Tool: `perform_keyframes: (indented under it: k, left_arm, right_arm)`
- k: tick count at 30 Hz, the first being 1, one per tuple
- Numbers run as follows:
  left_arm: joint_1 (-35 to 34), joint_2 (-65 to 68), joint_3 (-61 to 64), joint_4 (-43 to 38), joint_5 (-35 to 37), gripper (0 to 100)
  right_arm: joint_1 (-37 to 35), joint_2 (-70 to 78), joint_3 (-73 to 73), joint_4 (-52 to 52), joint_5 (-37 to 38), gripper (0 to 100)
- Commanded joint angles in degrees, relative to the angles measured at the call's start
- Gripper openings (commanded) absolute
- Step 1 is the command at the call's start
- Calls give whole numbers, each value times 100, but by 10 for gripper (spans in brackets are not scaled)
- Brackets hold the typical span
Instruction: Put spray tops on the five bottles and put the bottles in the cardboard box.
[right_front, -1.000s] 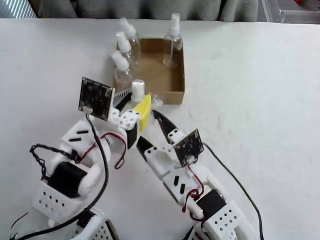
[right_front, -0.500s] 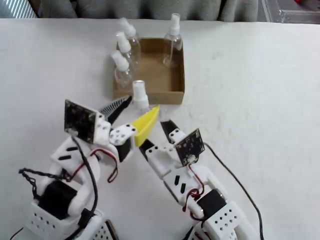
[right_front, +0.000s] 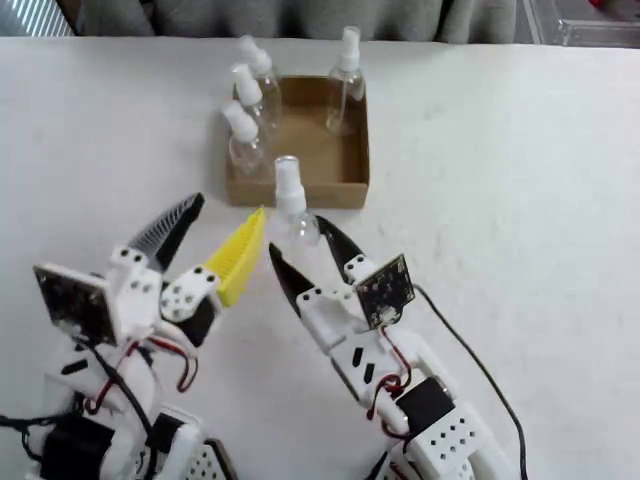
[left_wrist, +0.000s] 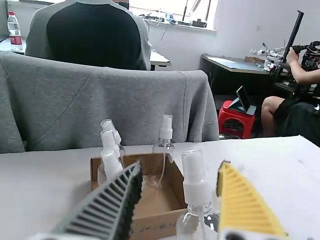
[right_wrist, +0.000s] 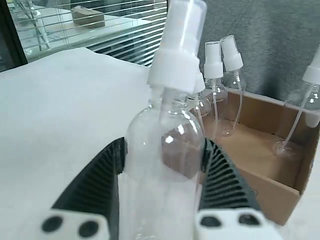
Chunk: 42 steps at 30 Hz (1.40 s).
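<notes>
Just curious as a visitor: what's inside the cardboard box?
Four clear spray-topped bottles stand inside the cardboard box: three along one wall, one in the opposite far corner. The floor between is bare. Its near wall hides a strip of floor.

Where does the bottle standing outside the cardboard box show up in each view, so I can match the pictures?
High view: the loose bottle stands just before the cardboard box's near wall, between the right gripper's black fingers.
Left wrist view: the loose bottle stands before the box, seen through the open left gripper.
Right wrist view: the loose bottle is close up, clasped on both sides; the box lies behind.
Shared landmark: the cardboard box.
</notes>
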Motion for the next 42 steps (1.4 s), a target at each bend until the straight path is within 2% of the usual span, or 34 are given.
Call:
perform_keyframes:
  k: [1,6,9,13,20,23,29,38,42]
  left_arm:
    - [-22,-620,-62,580,18,208]
    - [-13,-1147,-26,826,448,10]
    - [-4,-1244,220,818,633,55]
    - [154,-1244,677,765,695,18]
    - [1736,-1244,1389,765,686,23]
    - [2123,-1244,1556,765,686,23]
    - [2202,-1244,1996,624,686,23]
    - [2167,-1244,3059,-853,686,23]
    - [2167,-1244,3314,-1275,703,23]
  right_arm:
    - [66,-84,-79,-48,-9,15]
    - [66,-66,-79,-48,-9,15]
    - [66,-75,-79,-48,-9,15]
    - [233,-75,-88,-48,-18,15]
    - [330,-31,-114,-189,-35,15]
    - [347,-31,-132,-242,-35,15]
    - [347,-22,-448,-303,-35,15]
    - [295,22,-835,-180,-53,15]
    - [295,673,-1169,-180,-229,15]
